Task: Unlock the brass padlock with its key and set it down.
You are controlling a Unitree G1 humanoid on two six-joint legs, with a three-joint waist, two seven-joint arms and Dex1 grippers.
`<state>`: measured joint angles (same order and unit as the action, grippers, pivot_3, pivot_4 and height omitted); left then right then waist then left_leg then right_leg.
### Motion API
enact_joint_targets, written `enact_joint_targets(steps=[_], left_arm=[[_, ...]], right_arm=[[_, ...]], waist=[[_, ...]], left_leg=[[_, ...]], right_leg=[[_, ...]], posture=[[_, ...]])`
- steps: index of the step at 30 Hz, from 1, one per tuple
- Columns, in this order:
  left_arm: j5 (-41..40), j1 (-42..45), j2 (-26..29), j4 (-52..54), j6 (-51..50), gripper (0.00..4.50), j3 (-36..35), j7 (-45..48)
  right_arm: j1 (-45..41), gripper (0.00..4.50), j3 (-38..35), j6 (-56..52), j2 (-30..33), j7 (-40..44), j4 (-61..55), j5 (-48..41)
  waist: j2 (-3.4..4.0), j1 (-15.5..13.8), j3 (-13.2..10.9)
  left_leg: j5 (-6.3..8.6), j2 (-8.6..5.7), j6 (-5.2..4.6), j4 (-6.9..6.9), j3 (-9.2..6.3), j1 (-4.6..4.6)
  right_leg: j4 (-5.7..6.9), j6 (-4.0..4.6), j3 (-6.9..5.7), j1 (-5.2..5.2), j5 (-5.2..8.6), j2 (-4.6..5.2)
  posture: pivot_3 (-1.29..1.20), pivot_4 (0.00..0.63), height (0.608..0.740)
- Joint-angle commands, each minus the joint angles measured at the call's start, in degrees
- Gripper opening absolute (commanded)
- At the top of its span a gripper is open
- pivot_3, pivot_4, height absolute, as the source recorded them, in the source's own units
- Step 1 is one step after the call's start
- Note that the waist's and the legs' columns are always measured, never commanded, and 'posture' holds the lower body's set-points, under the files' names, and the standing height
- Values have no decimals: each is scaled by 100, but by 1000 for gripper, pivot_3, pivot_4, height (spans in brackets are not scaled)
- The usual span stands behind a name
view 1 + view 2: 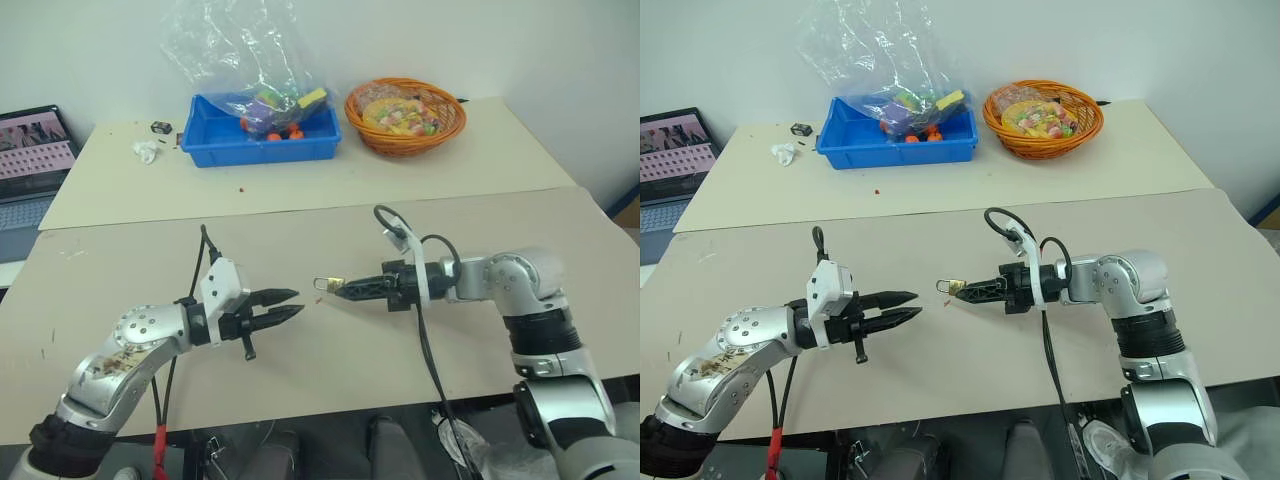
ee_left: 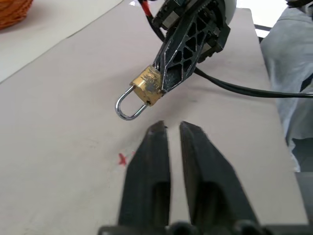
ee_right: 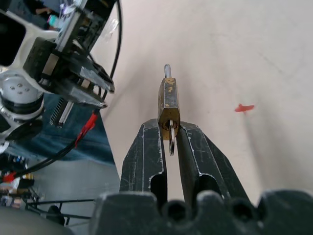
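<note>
Over the near table [image 1: 330, 370], the left gripper [image 1: 290, 305] hangs with its fingers open and empty, tips aimed at the right gripper [image 1: 340, 289]. A bare gap separates the two sets of tips. The right gripper's fingers are pinched on the key end of the brass padlock [image 1: 329, 285], held above the tabletop with its shackle [image 2: 128, 108] toward the left tips; the key [image 3: 171, 142] sits between the right fingers. A small red speck [image 2: 122, 159] marks the table under the gap. Black cables [image 1: 425, 340] trail from the right wrist toward the near edge. Well beyond the fingers, across a seam, the far table carries a blue bin [image 1: 262, 135] under a plastic bag [image 1: 235, 50], an orange basket [image 1: 405, 115], and a crumpled scrap [image 1: 147, 151]. A laptop [image 1: 30, 160] sits off its left edge.
</note>
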<state>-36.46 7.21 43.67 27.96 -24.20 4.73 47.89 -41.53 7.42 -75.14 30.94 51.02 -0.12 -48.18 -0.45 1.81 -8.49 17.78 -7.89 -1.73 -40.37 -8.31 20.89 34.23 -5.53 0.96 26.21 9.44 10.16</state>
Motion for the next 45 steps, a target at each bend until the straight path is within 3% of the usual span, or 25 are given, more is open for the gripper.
enact_joint_targets(steps=[1, 14, 45], left_arm=[[-346, 95, -23, 316, -305, 9, -183, 69], [-446, 93, -165, 382, -619, 9, -357, -39], [-338, 196, -383, 412, -786, 9, -344, -197]], right_arm=[[-175, 0, 101, 266, -11, 268, -274, 40], [-48, 0, 195, 419, 44, 492, -479, 156], [105, 0, -263, -37, 72, 345, -1398, -705]], waist=[[0, -11, 0], [0, -96, 0], [0, -108, 0]], left_leg=[[0, 1, 0, 0, 0, 0], [0, 1, 1, 0, 0, 0], [0, 2, 1, 0, 1, 0]], right_leg=[[-7, 0, 0, 0, 0, 0], [-11, 1, 0, -1, -1, 0], [-12, 2, 0, -1, -1, 0]], posture=[[0, 150, 740], [0, 150, 740], [0, 150, 740]])
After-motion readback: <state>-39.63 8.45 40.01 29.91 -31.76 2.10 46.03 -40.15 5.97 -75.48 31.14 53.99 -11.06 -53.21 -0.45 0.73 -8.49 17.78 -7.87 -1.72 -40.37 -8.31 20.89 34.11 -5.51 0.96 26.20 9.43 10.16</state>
